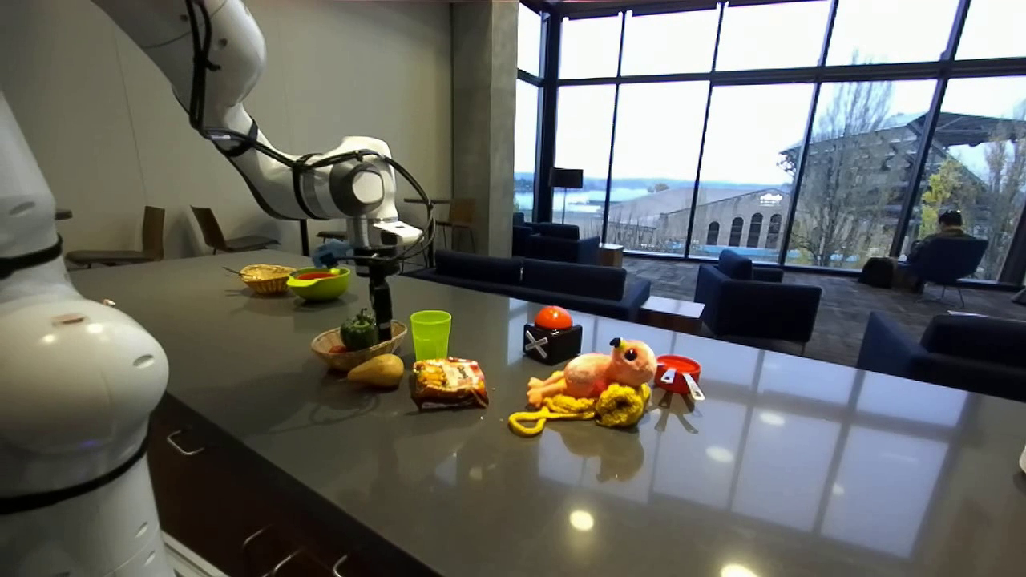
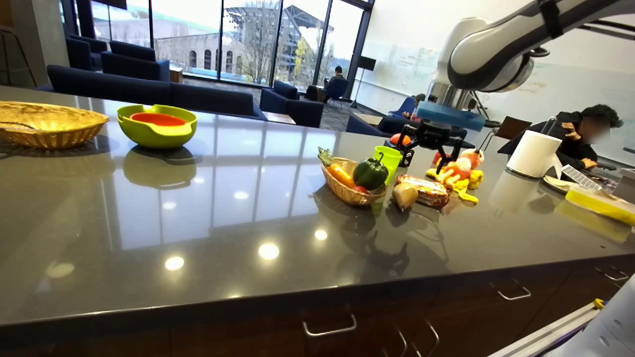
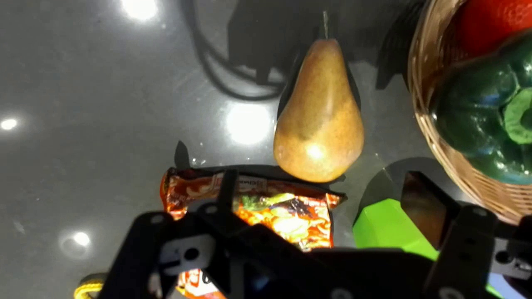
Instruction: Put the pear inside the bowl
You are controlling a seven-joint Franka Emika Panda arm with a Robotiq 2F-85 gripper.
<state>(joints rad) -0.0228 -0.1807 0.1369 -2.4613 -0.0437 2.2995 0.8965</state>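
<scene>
The brown-yellow pear [image 1: 378, 372] lies on its side on the grey counter in both exterior views [image 2: 405, 195]. In the wrist view the pear [image 3: 320, 120] is in the upper middle, its stem pointing up. The green bowl [image 2: 161, 138] with a red-orange inside stands apart from the pear, farther along the counter; it also shows in an exterior view [image 1: 325, 290]. It is out of the wrist view. My gripper [image 3: 324, 195] is open and empty, with its fingers spread wide. It points down above the food packet and green cup, close to the pear, not touching it.
A small wicker basket [image 3: 430, 137] with a green pepper, a carrot and something red stands beside the pear. The food packet [image 1: 450, 383] and green cup [image 1: 431, 335] are close by. A plush toy [image 1: 593, 375], red-button box [image 1: 553, 340] and larger wicker basket [image 2: 54, 133] are farther off.
</scene>
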